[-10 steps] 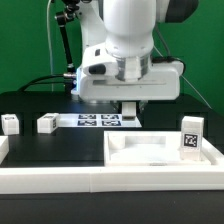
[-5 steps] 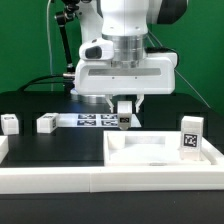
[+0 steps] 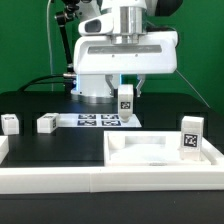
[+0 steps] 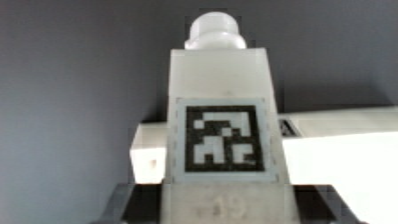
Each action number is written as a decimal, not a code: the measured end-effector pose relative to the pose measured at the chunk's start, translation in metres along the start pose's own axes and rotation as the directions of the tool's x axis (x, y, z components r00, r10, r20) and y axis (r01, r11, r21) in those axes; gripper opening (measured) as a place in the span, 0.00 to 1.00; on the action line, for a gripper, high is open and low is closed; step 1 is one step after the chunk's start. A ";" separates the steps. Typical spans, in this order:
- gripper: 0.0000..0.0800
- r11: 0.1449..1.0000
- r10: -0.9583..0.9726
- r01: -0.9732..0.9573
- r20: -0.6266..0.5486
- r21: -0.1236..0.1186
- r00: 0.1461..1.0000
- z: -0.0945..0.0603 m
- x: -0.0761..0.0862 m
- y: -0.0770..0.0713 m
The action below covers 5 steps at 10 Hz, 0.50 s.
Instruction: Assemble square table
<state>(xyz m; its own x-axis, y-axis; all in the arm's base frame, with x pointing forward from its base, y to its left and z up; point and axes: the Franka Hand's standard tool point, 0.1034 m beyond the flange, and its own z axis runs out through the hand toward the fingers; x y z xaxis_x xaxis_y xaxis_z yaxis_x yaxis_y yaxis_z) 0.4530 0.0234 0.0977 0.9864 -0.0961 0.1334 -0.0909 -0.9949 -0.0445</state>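
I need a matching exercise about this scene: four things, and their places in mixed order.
Things:
1. white plastic square tray-like tabletop
2. thin flat white marker board
3. white tagged block leg in the end effector
4. small white block leg beside the marker board

Places:
A. on the black table, exterior view's left
B. in the air, off the table
C. flat, middle of the table
D. front, exterior view's right

Pairs: 1-D, 2-C, 3-B, 4-A

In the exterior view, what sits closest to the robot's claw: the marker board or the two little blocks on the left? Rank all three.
1. Marker board, just under the gripper.
2. Inner block, toward the exterior view's left.
3. Outer block, at that view's far left.
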 end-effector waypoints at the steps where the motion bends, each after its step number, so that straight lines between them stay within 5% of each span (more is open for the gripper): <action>1: 0.36 1.000 0.002 -0.002 -0.003 0.001 1.000 -0.002 0.004 0.000; 5: 0.36 1.000 0.001 -0.001 -0.019 -0.003 1.000 0.000 0.004 0.001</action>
<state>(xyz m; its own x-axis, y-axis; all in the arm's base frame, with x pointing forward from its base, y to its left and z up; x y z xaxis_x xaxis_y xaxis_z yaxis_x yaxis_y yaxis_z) 0.4566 0.0217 0.0979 0.9835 -0.0979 0.1518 -0.0926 -0.9948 -0.0416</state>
